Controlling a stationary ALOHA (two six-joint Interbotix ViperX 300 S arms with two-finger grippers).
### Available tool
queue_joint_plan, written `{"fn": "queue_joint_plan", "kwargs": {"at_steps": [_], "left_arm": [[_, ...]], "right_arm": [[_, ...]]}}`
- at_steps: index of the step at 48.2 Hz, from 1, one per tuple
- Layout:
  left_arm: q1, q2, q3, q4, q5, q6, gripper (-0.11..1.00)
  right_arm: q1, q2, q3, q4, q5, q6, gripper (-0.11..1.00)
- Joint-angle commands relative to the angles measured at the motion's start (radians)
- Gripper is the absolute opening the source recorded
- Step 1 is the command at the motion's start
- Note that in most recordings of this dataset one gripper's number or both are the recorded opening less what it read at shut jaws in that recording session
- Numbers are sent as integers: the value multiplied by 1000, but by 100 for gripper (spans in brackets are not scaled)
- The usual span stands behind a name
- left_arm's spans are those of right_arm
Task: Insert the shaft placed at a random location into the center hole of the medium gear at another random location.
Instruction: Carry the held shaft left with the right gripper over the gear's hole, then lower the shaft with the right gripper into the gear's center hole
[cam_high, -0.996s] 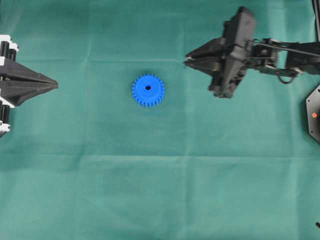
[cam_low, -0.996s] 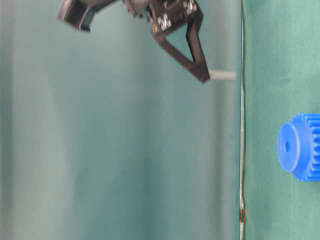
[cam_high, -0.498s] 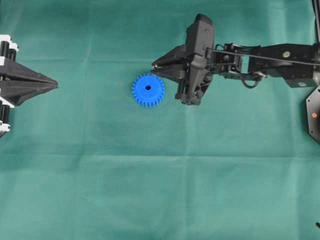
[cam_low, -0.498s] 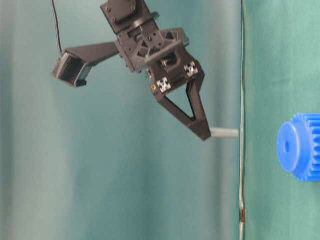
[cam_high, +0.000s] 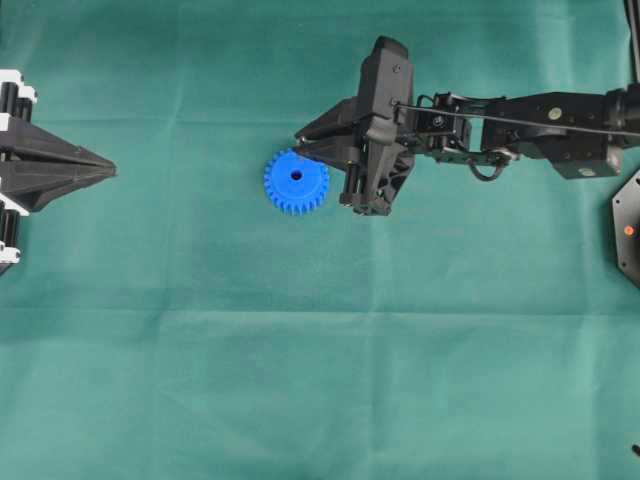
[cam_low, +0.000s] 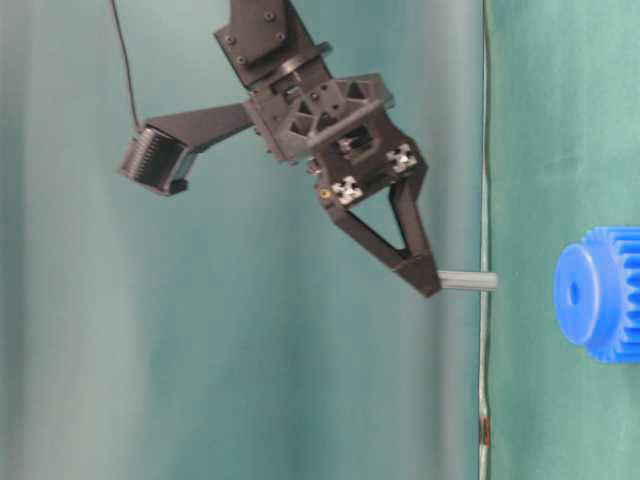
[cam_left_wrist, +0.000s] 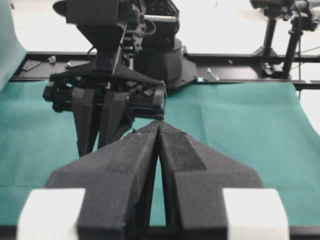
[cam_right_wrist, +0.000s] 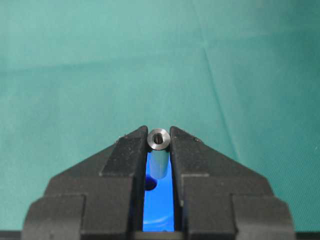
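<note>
While idle at the left edge of the overhead frame, left gripper: jaws shut, holding nothing, pointing right.

Gear: blue, flat on the green bench, left of centre in the overhead frame; hole open and unobstructed.

Right gripper: just upper right of the gear, jaws clamped on the shaft.

Shaft: grey pin, jutting from the jaw tips toward the bench, not yet touching the gear.

Step in hand: carrying the shaft over the gear. Next move, as judged: shift the tip down-left in the overhead frame onto the hole, hold it square, then lower.

Writing, brands, labels: none legible.
</note>
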Motion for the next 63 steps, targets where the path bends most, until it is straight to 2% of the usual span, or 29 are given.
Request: {"fn": "queue_joint_plan", "kwargs": {"at_steps": [1,25,40,54,63], "left_arm": [[-3,3,-23,3,-5,-2,0],[0,5,-23,3,-5,-2,0],[5,5,-23,3,-5,-2,0],[5,6,-23,3,-5,-2,0],[6,6,-23,3,-5,-2,0]], "right_arm": [[5,2,-25,11,-26,11,14],[6,115,-25,35,-87,26,14],[5,107,-21,35,-89,25,14],[6,25,-25,31,-84,21,14],[9,17,-21,34,-84,25,14]]}}
